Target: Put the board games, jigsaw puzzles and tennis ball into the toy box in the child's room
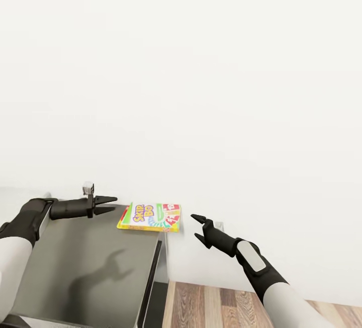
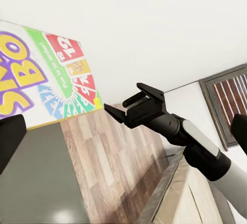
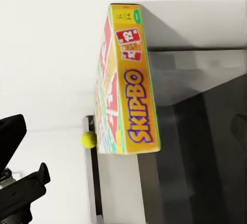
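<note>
Head view: board game [image 1: 150, 217] flat on grey table [image 1: 85, 267] corner — white wall, plank floor [image 1: 221, 305]; both grippers' fingers spread, empty.

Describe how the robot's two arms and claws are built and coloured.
Both arms have white forearm shells ending in black wrists. Each claw, left claw and right claw, is matte black with two pointed fingers. The right wrist carries a pale grey panel; a small grey block sits atop the left.

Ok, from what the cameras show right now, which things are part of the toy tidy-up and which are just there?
Part of the job:
- Skip-Bo board game, lying at the table's far corner
- tennis ball, seen beyond the game box
- table
- left gripper and right gripper, fingers open, holding nothing

Just there:
- white wall
- wood-plank floor
</note>
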